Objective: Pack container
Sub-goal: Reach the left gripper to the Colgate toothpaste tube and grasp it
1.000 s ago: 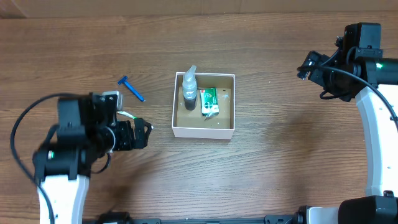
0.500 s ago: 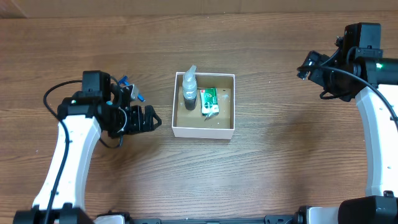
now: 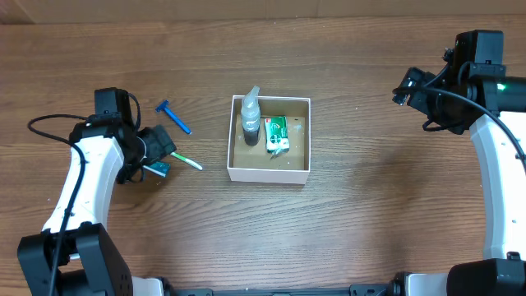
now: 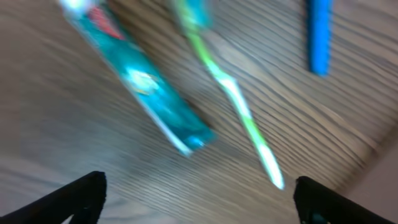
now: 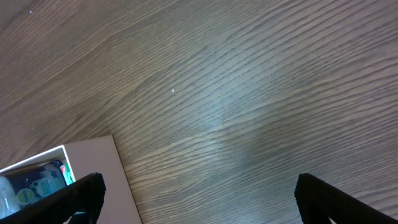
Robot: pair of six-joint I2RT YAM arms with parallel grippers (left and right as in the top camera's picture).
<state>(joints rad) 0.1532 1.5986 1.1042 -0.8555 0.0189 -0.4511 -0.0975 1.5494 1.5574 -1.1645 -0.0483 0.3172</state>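
Observation:
The container [image 3: 238, 169], a square white-walled box with a brown floor, sits mid-table and holds a clear bottle [image 3: 251, 115] and a small green packet [image 3: 276, 134]. Its corner shows in the right wrist view [image 5: 93, 163]. My left gripper [image 3: 158, 152] is open and empty over a teal toothpaste tube [image 4: 146, 87] and a green toothbrush [image 4: 239, 109]; the toothbrush also shows in the overhead view [image 3: 187, 161]. A blue razor [image 3: 174, 117] lies beyond them, also in the left wrist view [image 4: 319, 37]. My right gripper [image 3: 411, 89] is open and empty at the far right, away from the container.
The wooden table [image 3: 370, 205] carries nothing else. My right arm [image 3: 497, 164] runs along the right edge, my left arm [image 3: 78, 197] along the left.
My left arm has swung back left and away from the container, uncovering the toothbrush and the toothpaste tube. The right arm has not moved.

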